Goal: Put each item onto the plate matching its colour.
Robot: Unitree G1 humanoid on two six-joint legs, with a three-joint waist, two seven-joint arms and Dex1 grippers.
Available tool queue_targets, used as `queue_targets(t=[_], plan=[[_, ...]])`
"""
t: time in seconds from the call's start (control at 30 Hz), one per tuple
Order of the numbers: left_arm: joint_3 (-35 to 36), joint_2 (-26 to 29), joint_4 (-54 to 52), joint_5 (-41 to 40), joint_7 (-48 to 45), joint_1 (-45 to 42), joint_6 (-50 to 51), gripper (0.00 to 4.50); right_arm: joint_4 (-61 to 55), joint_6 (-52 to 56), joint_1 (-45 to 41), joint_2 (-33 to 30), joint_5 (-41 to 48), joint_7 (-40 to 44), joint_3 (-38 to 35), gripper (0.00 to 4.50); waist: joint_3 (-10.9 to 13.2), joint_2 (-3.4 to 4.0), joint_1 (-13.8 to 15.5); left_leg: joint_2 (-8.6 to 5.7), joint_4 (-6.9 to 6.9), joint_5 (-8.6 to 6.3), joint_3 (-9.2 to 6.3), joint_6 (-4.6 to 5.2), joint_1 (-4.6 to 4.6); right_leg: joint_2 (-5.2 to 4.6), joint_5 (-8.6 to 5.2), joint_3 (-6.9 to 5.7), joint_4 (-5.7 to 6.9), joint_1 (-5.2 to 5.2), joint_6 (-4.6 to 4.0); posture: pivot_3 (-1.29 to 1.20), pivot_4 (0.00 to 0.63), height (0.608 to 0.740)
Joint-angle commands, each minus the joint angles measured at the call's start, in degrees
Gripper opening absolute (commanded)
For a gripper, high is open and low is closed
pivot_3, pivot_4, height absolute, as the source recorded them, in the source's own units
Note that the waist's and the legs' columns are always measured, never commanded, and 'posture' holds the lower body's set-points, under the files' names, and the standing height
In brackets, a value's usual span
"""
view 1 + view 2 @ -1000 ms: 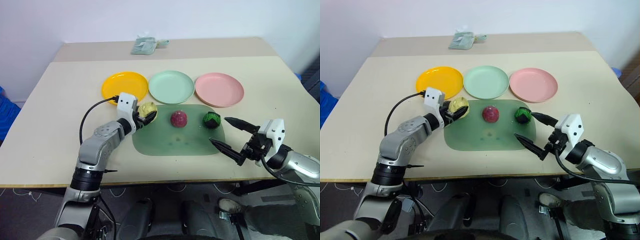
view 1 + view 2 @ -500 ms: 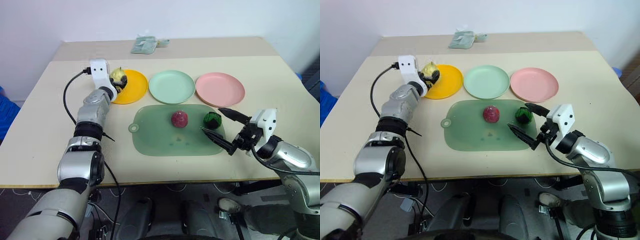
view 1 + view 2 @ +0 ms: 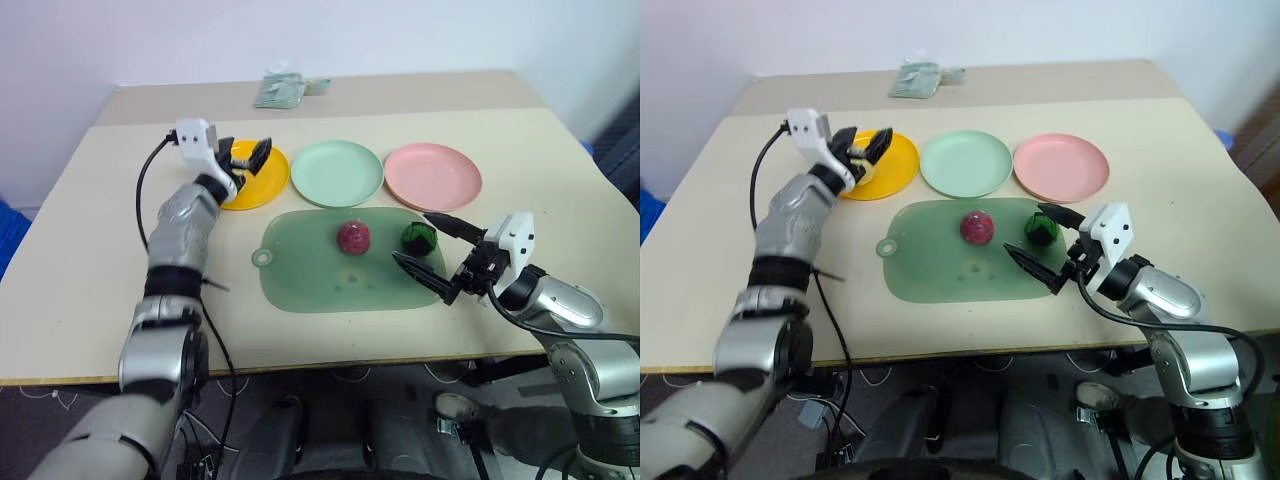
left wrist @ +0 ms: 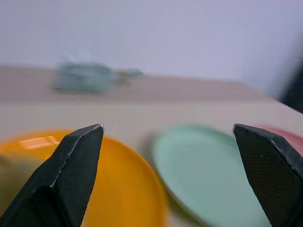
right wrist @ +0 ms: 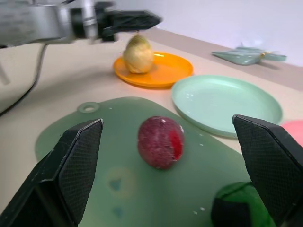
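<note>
The pale yellow item [image 5: 138, 54] stands on the orange-yellow plate [image 3: 268, 183]. My left gripper [image 3: 254, 158] hangs open just above it, holding nothing. On the translucent green mat [image 3: 310, 275] lie the maroon item [image 3: 354, 237] and the green-and-black item [image 3: 420, 237]. My right gripper [image 3: 1023, 229] is open and level at the mat's right end, its two fingers held above the green-and-black item. Beyond the mat, the mint green plate [image 3: 342, 172] and the pink plate [image 3: 432, 176] have nothing on them.
A folded pale green bundle [image 3: 280, 90] lies at the far edge of the beige table [image 3: 540, 150]. A black cable [image 3: 145, 200] loops from my left wrist over the table's left side.
My left gripper carried the yellow item from the mat to the orange-yellow plate, let it go and now stands open over it. My right gripper moved only slightly, staying above the green-and-black item.
</note>
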Motion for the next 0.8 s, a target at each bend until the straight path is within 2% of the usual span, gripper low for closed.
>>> queue_targets(t=[0.03,0.2,0.27,0.43,0.6,0.8], plan=[[-1.83,6.03,-21.92,-7.18,-6.16,10.1,10.65,4.47,-0.05,0.12,-2.37,0.16,0.1,0.59,0.72,4.5,0.0,0.0,-0.77,0.04,-0.02,0.0,0.0,0.0,0.0,0.01,0.0,0.0,-0.01,-0.01,-0.01,0.0,0.15,0.74],[2.44,14.63,-37.2,-12.85,-13.1,25.99,13.83,4.47,2.97,0.64,-7.09,1.17,-1.48,1.62,4.81,4.5,-0.02,0.05,-0.57,0.1,-0.02,-0.18,-0.02,0.27,0.03,0.02,-0.01,-0.01,-0.02,0.03,-0.06,0.0,0.15,0.74],[5.44,17.89,-38.99,-12.81,-16.66,31.89,11.45,4.47,4.71,1.32,-9.58,2.02,-2.02,1.65,6.58,4.5,-0.02,0.08,-0.59,0.1,-0.04,-0.2,0.0,0.28,0.07,0.02,-0.03,-0.01,-0.05,0.05,-0.09,0.0,0.15,0.74],[13.41,26.0,-38.27,-14.75,-33.22,44.74,5.05,4.47,9.66,7.0,-16.13,3.87,-3.63,0.96,11.37,4.5,-0.01,0.09,-0.53,0.15,-0.17,-0.21,0.01,0.27,0.09,0.01,-0.14,-0.02,-0.12,-0.02,-0.3,0.0,0.15,0.74],[16.46,27.67,-37.96,-15.08,-39.23,48.95,1.14,4.47,15.83,8.68,-20.22,5.19,-7.57,1.4,15.59,4.5,0.0,0.11,0.61,0.14,-0.18,-0.22,-0.01,0.27,0.11,-0.02,-0.16,-0.06,-0.23,-0.1,-0.35,0.0,0.15,0.74],[17.9,27.19,-39.57,-14.88,-40.88,52.05,-0.94,4.47,22.58,7.12,-23.1,6.77,-11.28,2.59,17.7,4.5,0.0,0.11,0.48,0.15,-0.21,-0.23,0.01,0.27,0.11,-0.01,-0.15,-0.06,-0.22,-0.1,-0.35,0.0,0.15,0.74]])
